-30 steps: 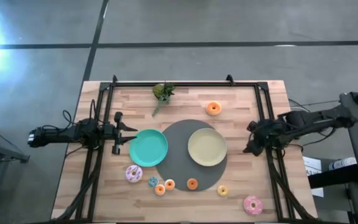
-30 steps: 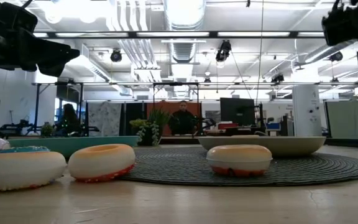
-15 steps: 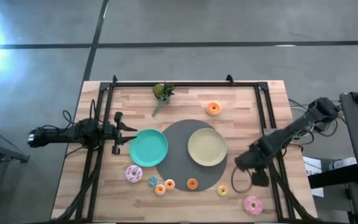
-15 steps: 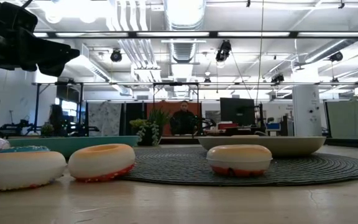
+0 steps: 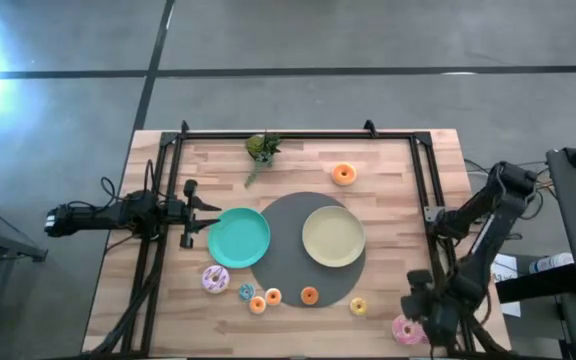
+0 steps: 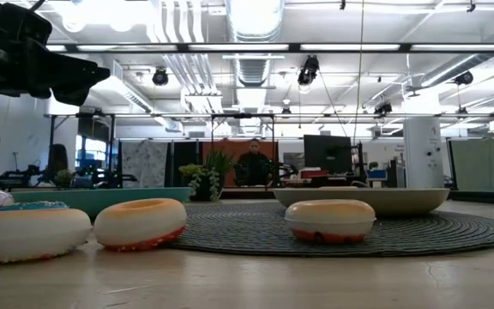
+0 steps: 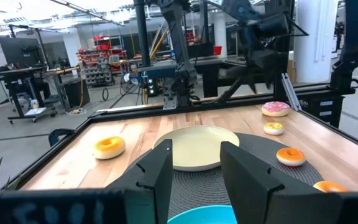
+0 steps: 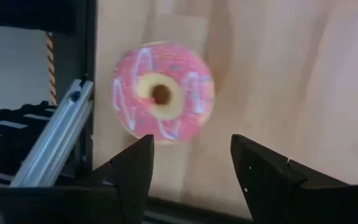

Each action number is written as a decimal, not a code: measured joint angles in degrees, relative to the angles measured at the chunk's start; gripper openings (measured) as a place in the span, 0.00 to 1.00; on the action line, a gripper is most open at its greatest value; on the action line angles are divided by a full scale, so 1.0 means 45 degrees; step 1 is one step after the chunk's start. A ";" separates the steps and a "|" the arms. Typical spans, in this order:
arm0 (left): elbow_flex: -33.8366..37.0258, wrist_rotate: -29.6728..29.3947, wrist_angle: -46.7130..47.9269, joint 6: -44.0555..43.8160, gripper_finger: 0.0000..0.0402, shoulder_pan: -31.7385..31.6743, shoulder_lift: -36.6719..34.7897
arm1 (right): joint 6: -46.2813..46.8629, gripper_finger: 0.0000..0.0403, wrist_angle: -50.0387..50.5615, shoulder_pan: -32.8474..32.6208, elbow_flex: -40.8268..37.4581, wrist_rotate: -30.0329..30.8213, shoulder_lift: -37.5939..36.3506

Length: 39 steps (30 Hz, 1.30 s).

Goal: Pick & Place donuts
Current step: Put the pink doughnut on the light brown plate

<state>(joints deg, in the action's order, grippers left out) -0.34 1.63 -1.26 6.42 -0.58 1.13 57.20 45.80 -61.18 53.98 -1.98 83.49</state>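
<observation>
Pink donut [image 8: 162,91] lies on bare wood at table's near right corner, beside frame rail. Right gripper [image 8: 191,163] hovers just above it, fingers spread, nothing held. Step: approach for pick. Next: centre over ring, descend, close. Left gripper [image 7: 194,168] waits spread beside teal plate [image 5: 239,238].

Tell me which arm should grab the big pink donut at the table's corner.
The right. The right gripper hangs just above the pink donut with its fingers open, the donut just ahead of them. The left gripper waits far across the table beside the teal plate.
</observation>
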 joint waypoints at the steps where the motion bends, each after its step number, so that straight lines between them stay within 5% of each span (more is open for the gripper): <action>1: 0.0000 -0.0003 0.0000 -0.0002 0.27 0.0002 0.0000 | 0.0177 0.51 -0.0121 -0.0024 0.0022 0.0012 0.0337; 10: 0.0000 0.0000 0.0000 0.0000 0.27 0.0000 0.0000 | 0.0926 0.51 0.0409 -0.0109 0.0970 0.0120 0.2627; 21: 0.0000 0.0000 -0.0001 0.0000 0.27 0.0001 0.0000 | 0.1566 0.49 -0.0393 -0.0152 0.0699 0.0178 0.3229; 34: 0.0000 0.0000 -0.0003 0.0000 0.27 0.0000 0.0000 | 0.3372 0.12 -0.0774 0.0394 0.0301 0.0477 0.2808; 39: 0.0000 -0.0002 -0.0003 0.0000 0.27 0.0002 0.0000 | 0.4360 0.04 0.1684 0.1195 0.0340 0.1460 0.1490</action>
<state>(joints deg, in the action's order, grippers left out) -0.34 1.62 -1.27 6.42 -0.57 1.13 76.82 53.37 -55.80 55.51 4.59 90.19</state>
